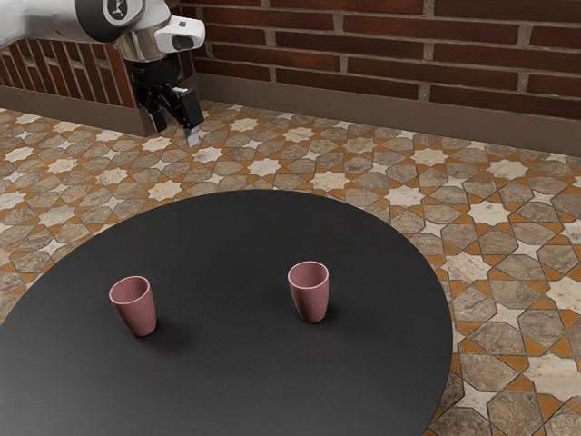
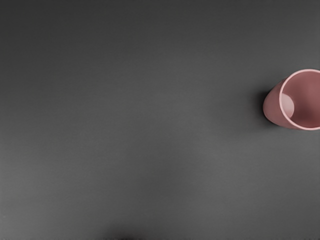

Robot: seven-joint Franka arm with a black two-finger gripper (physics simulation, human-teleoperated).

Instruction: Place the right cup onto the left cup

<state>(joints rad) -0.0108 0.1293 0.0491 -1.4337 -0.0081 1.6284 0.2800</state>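
Two pink cups stand upright and apart on the round black table. In the exterior view one cup [image 1: 136, 307] is on the left and the other cup [image 1: 310, 292] on the right. High above the table's far left side, away from both cups, hangs my gripper [image 1: 175, 132], open with nothing between its fingers. The wrist view has one pink cup [image 2: 276, 106] cut off by the picture's edge, its mouth and part of its inner bottom visible; which of the two it is, I cannot tell.
The dark tabletop [image 1: 236, 245] has a curved edge, with patterned tile floor [image 1: 490, 213] beyond it. A brick wall [image 1: 381, 50] runs behind the arm and table.
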